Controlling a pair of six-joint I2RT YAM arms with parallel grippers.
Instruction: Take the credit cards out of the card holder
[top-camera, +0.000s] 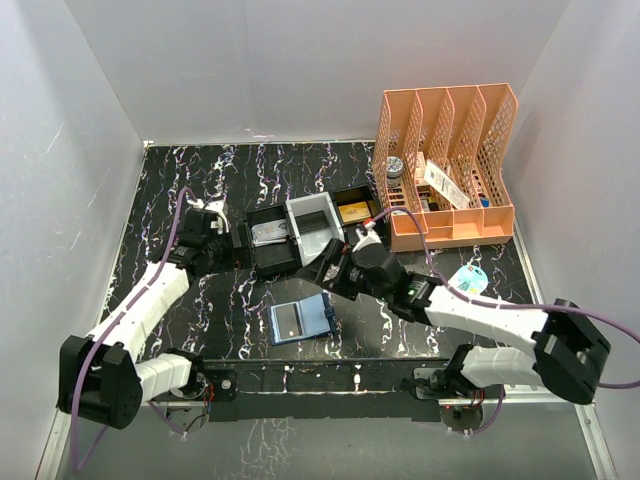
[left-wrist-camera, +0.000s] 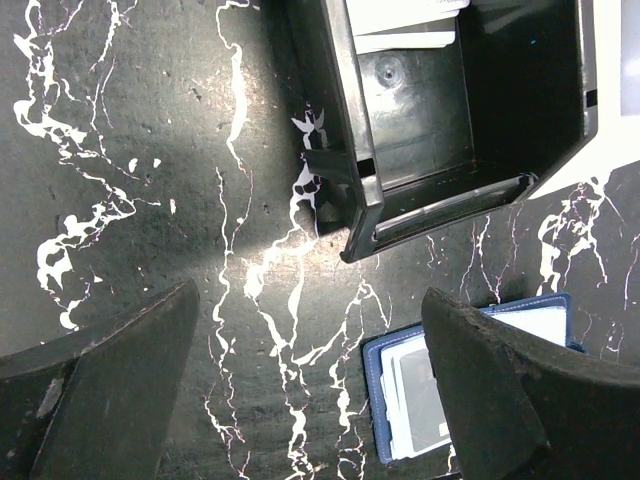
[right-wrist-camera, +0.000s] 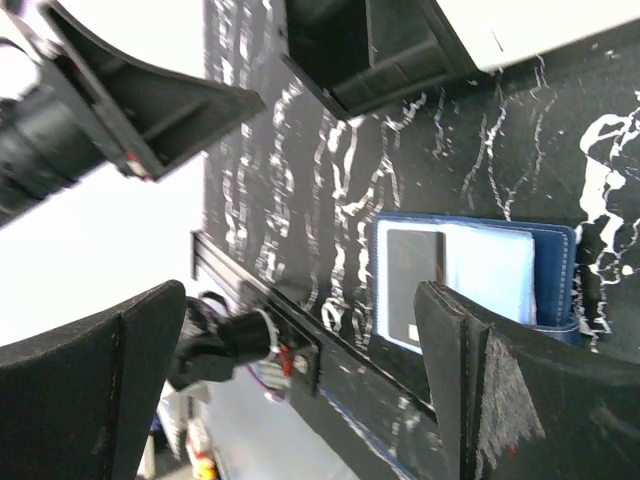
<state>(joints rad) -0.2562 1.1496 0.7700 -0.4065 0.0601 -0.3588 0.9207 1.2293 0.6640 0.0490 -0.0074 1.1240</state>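
There it was, the card holder (top-camera: 315, 318), lying opened flat on the black, white-veined table (top-camera: 200, 180), just in front of the black-and-white compartment tray (top-camera: 310, 203) and between our two arms. We saw a navy cover with a stitched edge and a paler blue-grey lining. One half was a plain pale panel and the other was a pocket with the credit cards (right-wrist-camera: 412, 275) still sitting in it. The top card looked dark grey from the right wrist, with a small lighter patch near one end. From the left wrist we made out pale grey-white edges stacked beside it. Any print on those cards was too small for us to read, and we could make out no brand on the holder. Over in the tray, a grey-silver card (top-camera: 270, 233) lay in one black compartment and a tan-gold block (top-camera: 354, 211) sat in another. The left gripper (left-wrist-camera: 310, 300) hung by the tray's left end with its jaws spread wide and only bare table between them, gripping nothing. The right gripper (right-wrist-camera: 300, 300) hovered near the holder's far right corner, close to the tray's front. Its jaws were just as wide apart and carried nothing, and the holder showed beyond them. At the back right stood the orange file rack (top-camera: 445, 165), its labels too small for us to read.
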